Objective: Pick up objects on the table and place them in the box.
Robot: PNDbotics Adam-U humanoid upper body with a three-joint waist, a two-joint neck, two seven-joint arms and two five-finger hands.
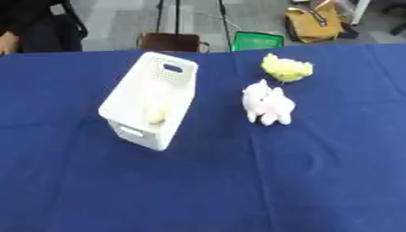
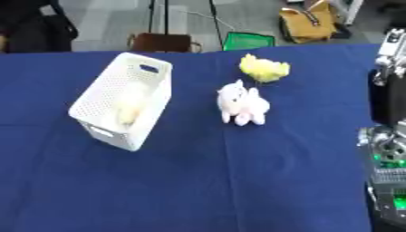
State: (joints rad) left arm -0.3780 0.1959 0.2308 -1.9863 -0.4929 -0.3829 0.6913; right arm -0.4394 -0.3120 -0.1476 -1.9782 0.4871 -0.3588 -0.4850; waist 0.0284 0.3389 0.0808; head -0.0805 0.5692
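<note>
The left hand showed in neither view; only part of the right hand (image 2: 389, 136) stood at the right edge, so their state could not be told. The white box (image 1: 151, 106) lay on the blue table (image 1: 238, 190) with a pale yellowish thing (image 1: 155, 113) inside. The white plush toy (image 1: 268, 103) and yellow plush toy (image 1: 287, 68) remained beside it, seemingly left to place.

1 white box (image 1: 151, 102), 1 pale obj inside (image 1: 155, 113), 1 white plush (image 1: 268, 104), 1 yellow plush (image 1: 287, 68)
</note>
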